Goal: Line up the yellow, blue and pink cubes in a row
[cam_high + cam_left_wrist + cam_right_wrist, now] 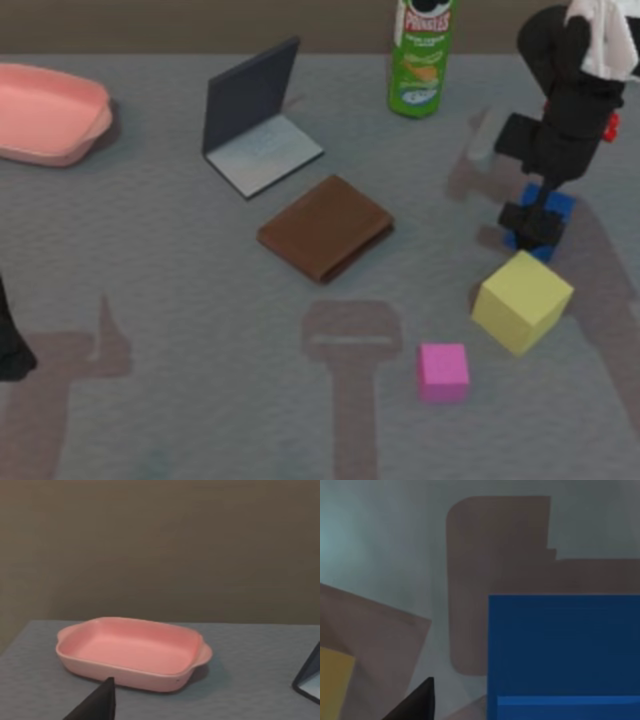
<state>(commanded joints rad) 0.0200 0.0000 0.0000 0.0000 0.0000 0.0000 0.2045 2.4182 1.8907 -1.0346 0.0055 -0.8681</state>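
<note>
Hovering over the blue cube (556, 205) at the table's three o'clock, the right gripper (533, 218) hides its jaws' state; rigid, light, grip flat opposite faces.

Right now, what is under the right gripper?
The blue cube, mostly covered by the right gripper in the top view. Whether the fingers touch it is hidden. The yellow cube sits beside it.

right claw (533, 222) lowered at table's right; left arm parked left.
</note>
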